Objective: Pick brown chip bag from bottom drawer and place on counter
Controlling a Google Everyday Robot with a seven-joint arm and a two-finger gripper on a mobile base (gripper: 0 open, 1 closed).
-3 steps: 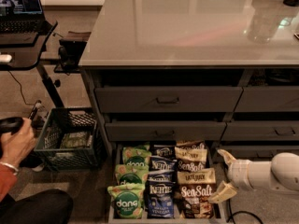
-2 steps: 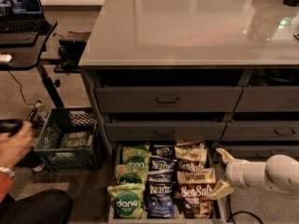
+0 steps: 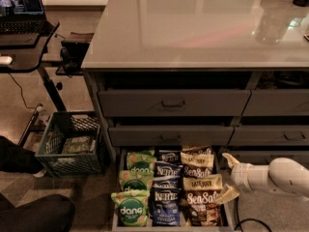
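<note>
At the right wall of the bottom drawer (image 3: 116, 216), the hand (image 3: 228, 177) is slightly closer to the bags than 1 s ago. Its fingers are apart and hold nothing; the lower one reaches the corner of the front brown chip bag (image 3: 202, 207). That bag lies in the drawer's right column. Judgement: approach nearly done, grasp not yet made, tabletop (image 3: 193, 33) above the drawer is the goal.

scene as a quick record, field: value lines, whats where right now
bottom drawer: pulled out, full of bags in three columns
brown chip bags: right column, nearest the gripper
blue bags: middle column
green bags: left column
gripper: low at the bottom drawer's right side, fingers open, holding nothing
counter: above the drawers, no chip bag on it
crate: on the floor, left of the bottom drawer
</note>
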